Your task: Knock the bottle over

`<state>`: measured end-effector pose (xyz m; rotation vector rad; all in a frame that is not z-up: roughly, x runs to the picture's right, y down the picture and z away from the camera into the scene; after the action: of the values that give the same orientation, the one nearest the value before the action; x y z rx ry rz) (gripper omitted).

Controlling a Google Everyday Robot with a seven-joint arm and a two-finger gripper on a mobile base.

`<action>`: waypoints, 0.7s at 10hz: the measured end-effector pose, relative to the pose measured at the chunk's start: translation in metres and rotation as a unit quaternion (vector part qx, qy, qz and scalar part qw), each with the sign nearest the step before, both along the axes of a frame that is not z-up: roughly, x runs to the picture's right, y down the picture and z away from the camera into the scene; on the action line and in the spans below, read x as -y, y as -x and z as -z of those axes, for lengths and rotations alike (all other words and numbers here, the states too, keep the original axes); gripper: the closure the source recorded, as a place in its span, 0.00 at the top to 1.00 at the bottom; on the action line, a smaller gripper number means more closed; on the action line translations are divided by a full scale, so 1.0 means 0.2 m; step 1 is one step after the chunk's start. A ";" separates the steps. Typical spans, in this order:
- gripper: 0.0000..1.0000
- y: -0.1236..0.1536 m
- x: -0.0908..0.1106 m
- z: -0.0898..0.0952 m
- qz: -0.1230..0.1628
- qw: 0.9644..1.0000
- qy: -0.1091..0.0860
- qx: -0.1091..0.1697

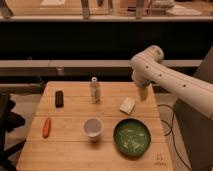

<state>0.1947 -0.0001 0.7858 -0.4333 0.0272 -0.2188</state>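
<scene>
The bottle (94,90) is small, slim and clear with a white cap. It stands upright on the wooden table (70,150), toward the back middle. The white cup (92,127) stands in front of it. My gripper (142,93) hangs from the white arm at the right rear of the table, well to the right of the bottle and high up behind a pale block (128,105). It touches nothing that I can see.
A green bowl (132,137) sits at the front right. A black object (59,98) lies at the back left and an orange object (46,127) at the left front. A dark counter runs behind the table.
</scene>
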 end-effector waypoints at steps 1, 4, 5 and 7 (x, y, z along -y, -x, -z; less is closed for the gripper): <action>0.80 0.00 0.00 0.00 0.002 1.000 0.000 0.000; 0.80 0.00 0.00 -0.02 0.006 1.000 -0.001 0.003; 0.80 0.00 0.00 -0.03 0.007 1.000 -0.002 0.003; 0.80 0.02 0.01 -0.04 0.010 1.000 -0.002 0.005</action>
<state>0.1900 -0.0023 0.7948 -0.4281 0.0223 -0.2415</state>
